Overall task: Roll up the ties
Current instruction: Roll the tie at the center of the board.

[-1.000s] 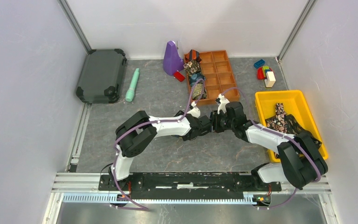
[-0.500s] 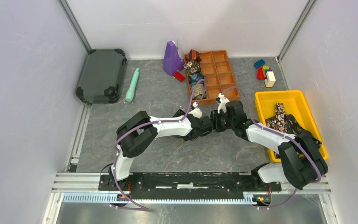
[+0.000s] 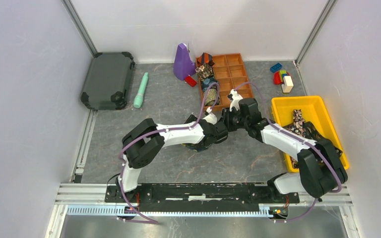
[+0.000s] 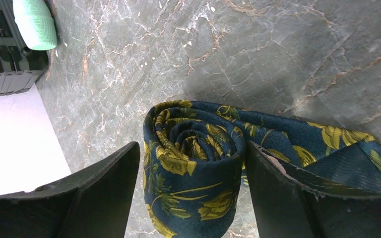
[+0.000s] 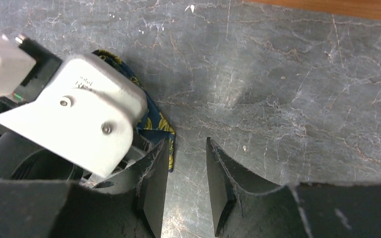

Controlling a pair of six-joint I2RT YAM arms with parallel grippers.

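The navy-and-gold tie [image 4: 193, 168], one end wound into a tight roll with a loose tail trailing sideways, lies on the grey marbled desk [image 4: 278, 59], just on the arms' side of the orange compartment tray [image 3: 235, 74]. The left pincer [image 4: 193, 148] straddles the roll, spread wide and not clamping it. The right pincer [image 5: 185, 144], nearer the tray, stands slightly parted and empty. More printed ties [image 3: 207, 82] sit in the tray's left column.

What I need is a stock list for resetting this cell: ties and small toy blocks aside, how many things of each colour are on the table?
Dark grey: 1, the case
Mint green: 1, the stick
Purple: 1, the upright piece
Orange: 1, the compartment tray
Yellow: 1, the bin
Total: 5
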